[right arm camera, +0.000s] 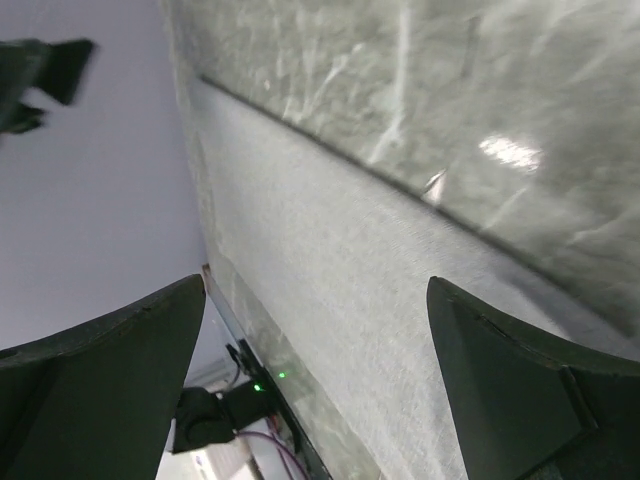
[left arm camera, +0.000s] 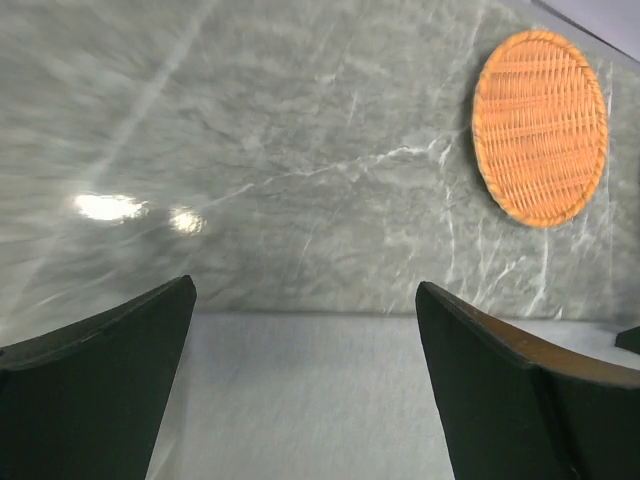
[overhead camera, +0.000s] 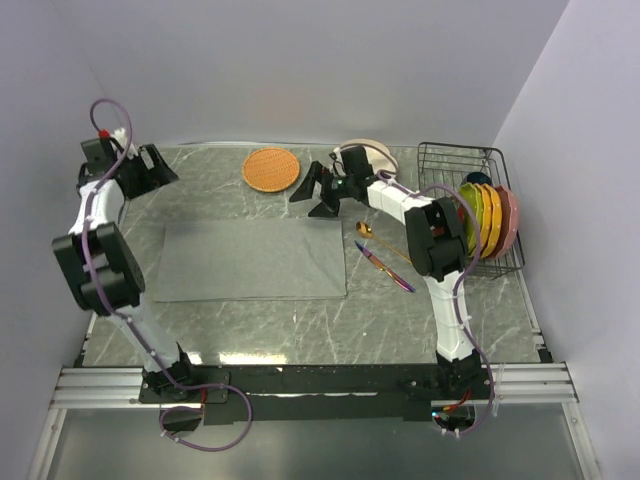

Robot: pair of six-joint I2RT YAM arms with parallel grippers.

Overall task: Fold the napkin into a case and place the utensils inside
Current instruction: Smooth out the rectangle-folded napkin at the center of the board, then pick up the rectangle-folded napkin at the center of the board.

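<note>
The grey napkin (overhead camera: 250,260) lies flat as a wide rectangle in the middle of the table. It also fills the lower part of the left wrist view (left arm camera: 300,400) and runs as a band across the right wrist view (right arm camera: 350,270). A gold spoon (overhead camera: 380,240) and a purple knife (overhead camera: 385,267) lie side by side just right of the napkin. My left gripper (overhead camera: 168,172) hangs open above the table's far left corner, beyond the napkin. My right gripper (overhead camera: 308,192) is open above the napkin's far right edge. Neither holds anything.
A round orange woven mat (overhead camera: 271,169) lies at the back centre, also seen in the left wrist view (left arm camera: 540,125). A black wire rack (overhead camera: 470,160) with several coloured plates (overhead camera: 490,218) stands at the right. A pale bowl (overhead camera: 360,150) sits behind the right arm.
</note>
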